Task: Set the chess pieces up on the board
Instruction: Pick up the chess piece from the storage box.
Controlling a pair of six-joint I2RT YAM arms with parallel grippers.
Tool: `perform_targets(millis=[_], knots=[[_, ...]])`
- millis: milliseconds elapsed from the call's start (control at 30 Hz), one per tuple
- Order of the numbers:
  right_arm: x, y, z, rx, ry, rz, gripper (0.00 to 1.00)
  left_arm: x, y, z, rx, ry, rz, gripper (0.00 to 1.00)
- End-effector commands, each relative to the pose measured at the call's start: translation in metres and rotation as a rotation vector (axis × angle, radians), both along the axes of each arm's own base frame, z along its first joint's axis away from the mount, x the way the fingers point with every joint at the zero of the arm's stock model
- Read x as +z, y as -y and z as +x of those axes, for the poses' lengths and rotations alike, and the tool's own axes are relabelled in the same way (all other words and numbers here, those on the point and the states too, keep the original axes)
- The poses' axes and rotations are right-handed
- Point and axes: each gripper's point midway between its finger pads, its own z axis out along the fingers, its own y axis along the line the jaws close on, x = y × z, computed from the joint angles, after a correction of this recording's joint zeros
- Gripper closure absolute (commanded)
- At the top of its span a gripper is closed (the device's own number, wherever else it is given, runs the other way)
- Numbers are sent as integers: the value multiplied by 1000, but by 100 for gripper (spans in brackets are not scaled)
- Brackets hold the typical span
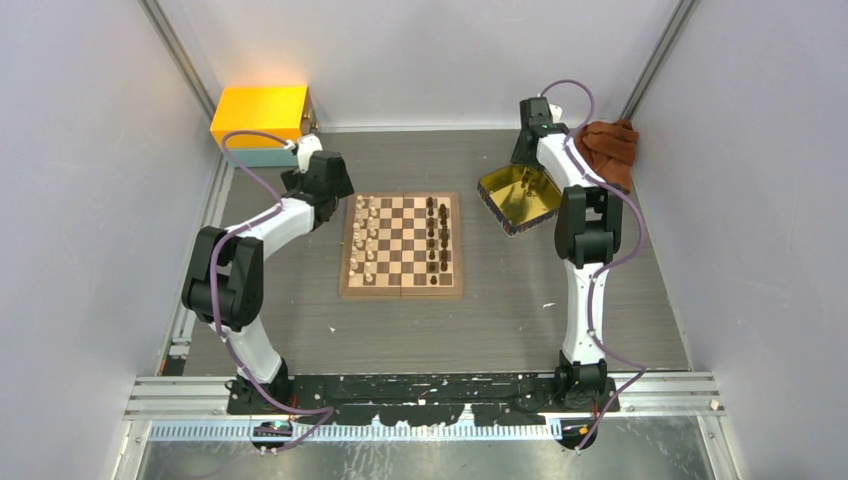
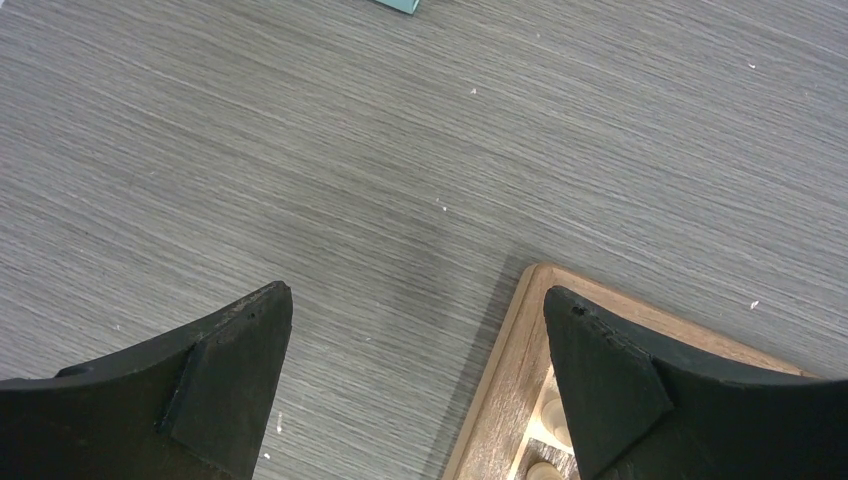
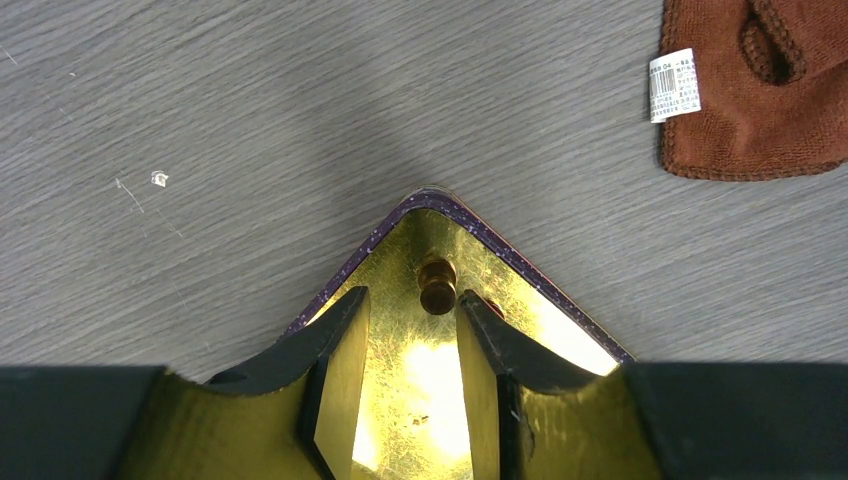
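The board (image 1: 403, 242), a square wooden chessboard with light and dark checks and a tan border, lies flat in the middle of the counter (image 1: 300, 330). Pale cream chess pieces (image 1: 365, 240) stand in two files along its left side, and dark brown ones (image 1: 437, 238) along its right. Two more dark pieces sit in the corner of a gold tray (image 3: 398, 252).

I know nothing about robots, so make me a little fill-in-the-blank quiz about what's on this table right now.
1. The right gripper hangs open over a gold ___, where two dark chess pieces sit in the corner.
2. In the overhead view, the pale pieces fill the ___ side of the board.
3. The left gripper is open and holds ___.
Missing words: tray; left; nothing.
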Motion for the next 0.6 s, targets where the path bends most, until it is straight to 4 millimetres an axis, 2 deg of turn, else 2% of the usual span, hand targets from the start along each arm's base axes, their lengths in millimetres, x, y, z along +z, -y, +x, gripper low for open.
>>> perform_targets(millis=[0,567], knots=[[5,2,7,-13,28,11,57,26,1,17,17,91,-30,4],[-10,4,2,-21,0,27,58,21,0,20,18,81,-30,4]])
